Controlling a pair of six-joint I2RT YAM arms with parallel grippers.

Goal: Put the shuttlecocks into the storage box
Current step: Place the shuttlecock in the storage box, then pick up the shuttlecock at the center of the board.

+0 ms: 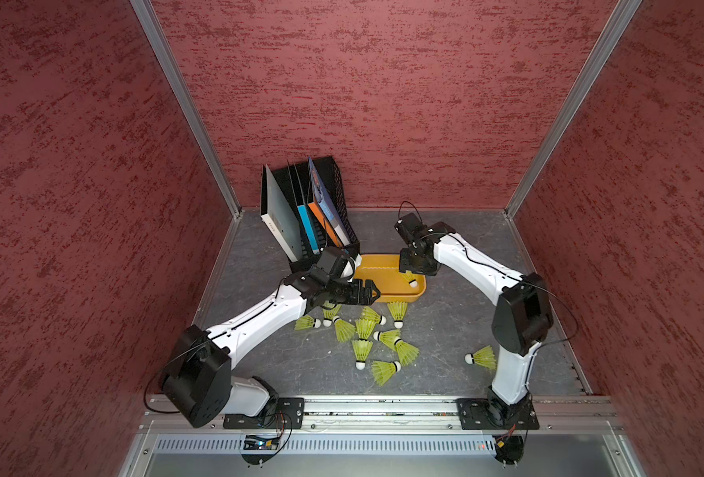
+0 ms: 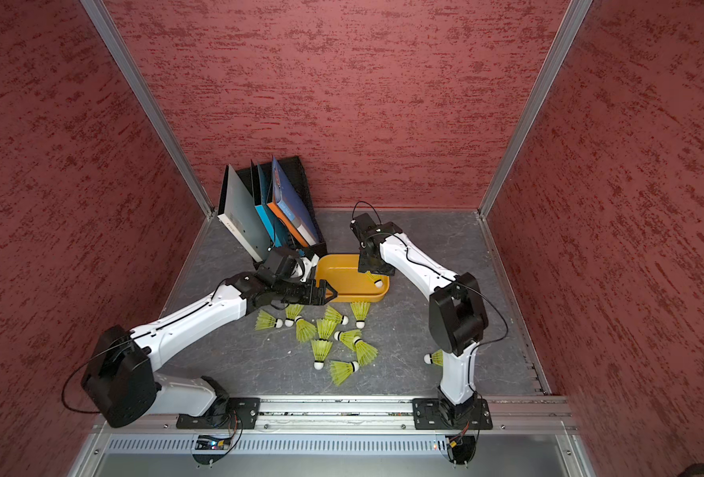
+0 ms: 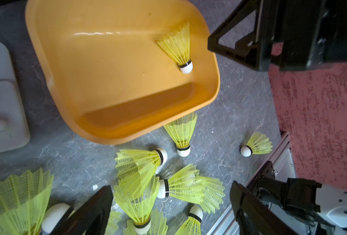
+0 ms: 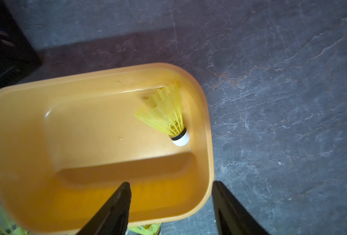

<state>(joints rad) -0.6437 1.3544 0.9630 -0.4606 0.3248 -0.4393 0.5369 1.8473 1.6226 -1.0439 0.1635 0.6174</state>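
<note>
— Where did the shuttlecocks (image 1: 360, 350) lie?
— Mostly on the grey table (image 1: 300, 371) (roughly ten, bunched together), just in front of the storage box (image 1: 379, 272). One shuttlecock (image 1: 412, 282) lay inside the box at its right end, below the right gripper (image 1: 412, 270).
— And the left gripper (image 1: 373, 291)?
— Over the box's near left corner. A lone shuttlecock (image 1: 482, 358) sat beside the right arm (image 1: 478, 264).

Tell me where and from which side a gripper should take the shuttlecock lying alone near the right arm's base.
Grip the lone shuttlecock at the narrow neck beside its white tip, coming down from above, jaws across its axis. It lies on its side, apart from the other shuttlecocks; the wide skirt would probably flex.
</note>
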